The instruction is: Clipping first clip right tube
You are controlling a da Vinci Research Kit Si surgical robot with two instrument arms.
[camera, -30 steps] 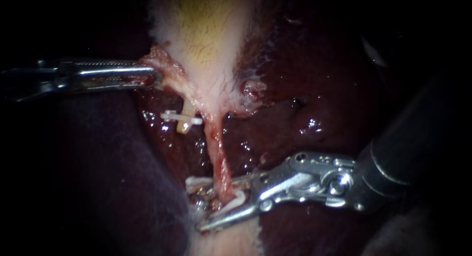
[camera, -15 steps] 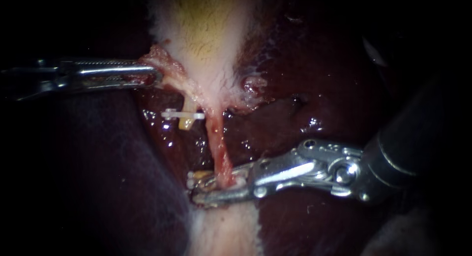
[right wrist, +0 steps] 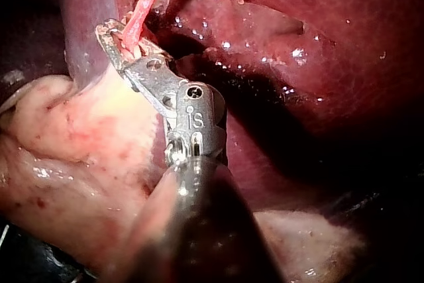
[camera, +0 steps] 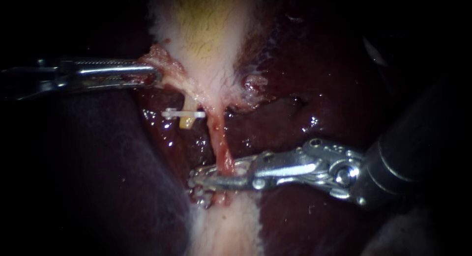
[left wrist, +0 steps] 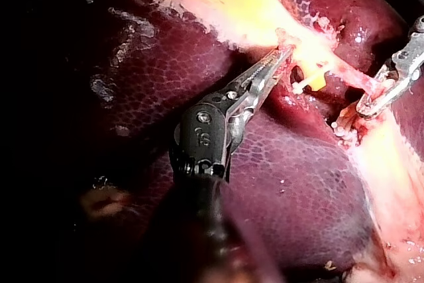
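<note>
The right tube (camera: 220, 138), thin and red, runs down from the pale gallbladder (camera: 206, 35) to my right instrument (camera: 216, 178). Its jaws lie nearly together across the tube's lower end, shut on it; the right wrist view shows the tube (right wrist: 141, 12) entering the jaws (right wrist: 119, 39). A white clip piece shows faintly between them. Left of it, a short yellowish left tube stub carries a white clip (camera: 184, 114). My left instrument (camera: 150, 75) is shut on the ragged edge of gallbladder tissue, seen also in the left wrist view (left wrist: 277, 63).
Dark red liver (camera: 319, 89) surrounds the tubes, with a wet hollow behind them. Pale fatty tissue (camera: 226, 226) lies below the right instrument's jaws. A darker purple lobe (camera: 98, 177) fills the lower left.
My right instrument's jaws, open around the tube's lower end a second ago, have closed onto it and shifted slightly upward. The left instrument has held still.
</note>
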